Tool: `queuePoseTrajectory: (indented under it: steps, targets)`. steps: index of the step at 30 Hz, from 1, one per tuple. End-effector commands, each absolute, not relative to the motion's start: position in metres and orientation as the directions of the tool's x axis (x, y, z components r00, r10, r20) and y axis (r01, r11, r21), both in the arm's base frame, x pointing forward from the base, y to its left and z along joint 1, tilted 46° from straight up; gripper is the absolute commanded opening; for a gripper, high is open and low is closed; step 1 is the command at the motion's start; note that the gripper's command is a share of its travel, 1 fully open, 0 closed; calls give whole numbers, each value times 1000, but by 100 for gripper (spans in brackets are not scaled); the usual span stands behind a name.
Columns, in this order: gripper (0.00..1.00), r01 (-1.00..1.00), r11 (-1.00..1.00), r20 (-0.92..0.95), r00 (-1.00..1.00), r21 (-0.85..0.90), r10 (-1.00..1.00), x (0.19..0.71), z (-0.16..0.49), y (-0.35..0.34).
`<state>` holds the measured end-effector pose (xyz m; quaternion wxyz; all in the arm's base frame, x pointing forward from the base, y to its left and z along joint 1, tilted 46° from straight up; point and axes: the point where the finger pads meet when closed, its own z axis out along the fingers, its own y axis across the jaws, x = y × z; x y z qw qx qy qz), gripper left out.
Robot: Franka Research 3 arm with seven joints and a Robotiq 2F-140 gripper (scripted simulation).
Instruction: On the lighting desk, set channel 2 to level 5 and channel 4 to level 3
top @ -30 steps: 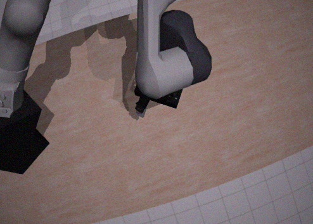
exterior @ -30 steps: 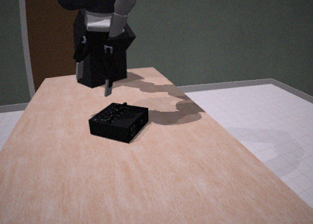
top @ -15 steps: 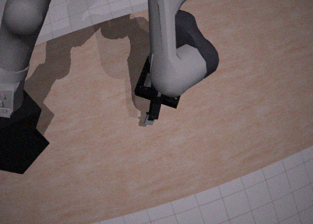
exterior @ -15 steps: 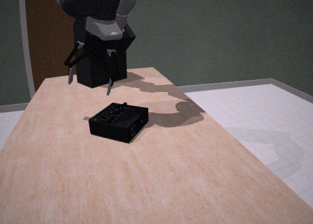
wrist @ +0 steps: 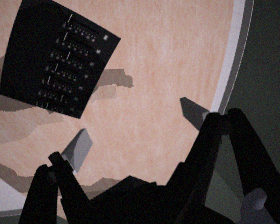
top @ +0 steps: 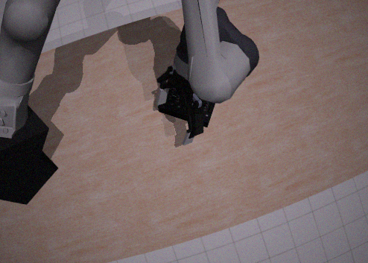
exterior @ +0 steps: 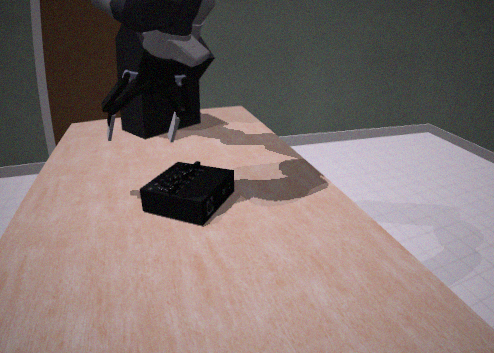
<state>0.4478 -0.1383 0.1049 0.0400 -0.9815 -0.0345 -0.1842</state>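
Note:
The lighting desk is a small black box standing flat on the wooden table. In the wrist view the lighting desk lies at the upper left, with several fader tracks and pale scale marks on its top. The cap lines are too small to read. One fader cap sticks up at the far end. My gripper hangs open and empty well above the table, behind and to the left of the desk. In the wrist view my gripper has bare table between its fingers. In the top view my gripper and the arm cover most of the desk.
The robot base stands at the table's left edge on a black block. The black block stands at the far end of the table behind my gripper. The table's right edge drops to a tiled floor.

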Motion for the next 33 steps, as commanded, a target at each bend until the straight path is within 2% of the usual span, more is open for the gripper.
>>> queuePoseTrajectory:
  steps: [1,17,33]
  targets:
    - [100,327,-944,422,851,42,313,447,103,-144]
    - [100,645,-725,391,619,242,681,447,103,-144]
    - [100,777,-527,393,391,343,832,447,103,-144]
